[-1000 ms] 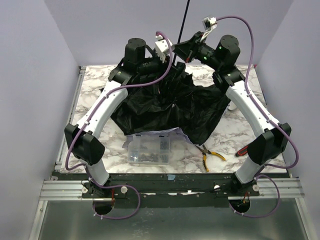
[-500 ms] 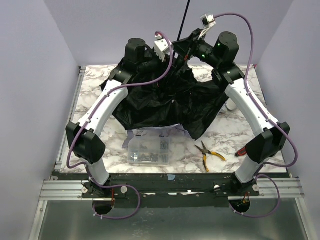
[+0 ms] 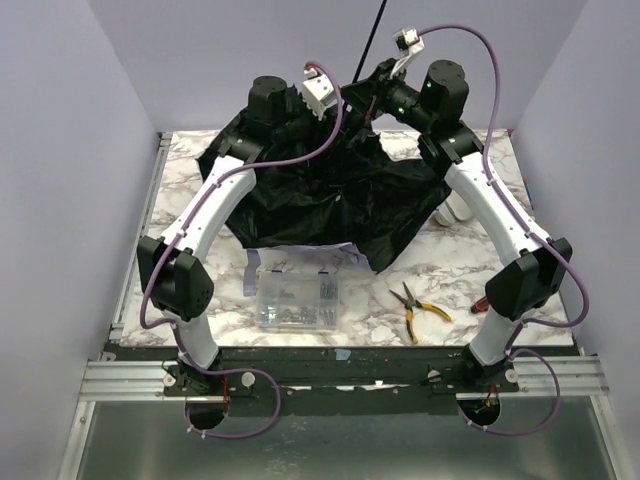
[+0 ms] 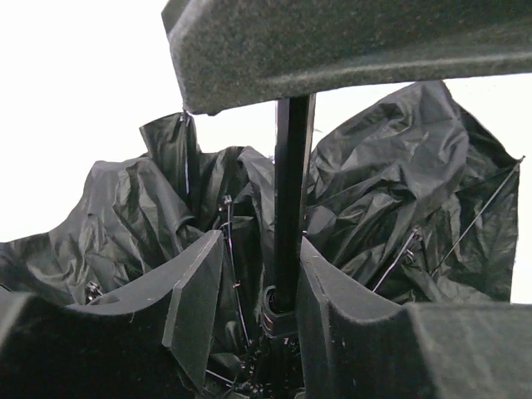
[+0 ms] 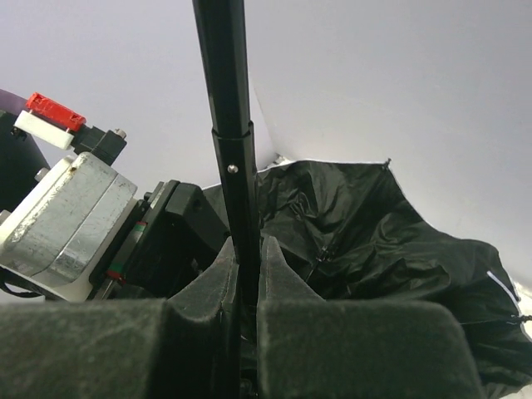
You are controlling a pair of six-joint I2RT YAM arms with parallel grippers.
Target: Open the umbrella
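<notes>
Though crumpled, umbrella shaft (image 5: 237, 183) inside right gripper (image 5: 248, 251)

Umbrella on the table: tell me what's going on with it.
Both arms are working on the umbrella, which sits on the marble table with its black underside up, crumpled and not yet spread. The right gripper is shut on the thin black shaft, which points upward. The left gripper is lower down, jaws open on either side of the shaft near the ribs. The box of screws and the pliers lie apart, nearer the arm bases.
</notes>
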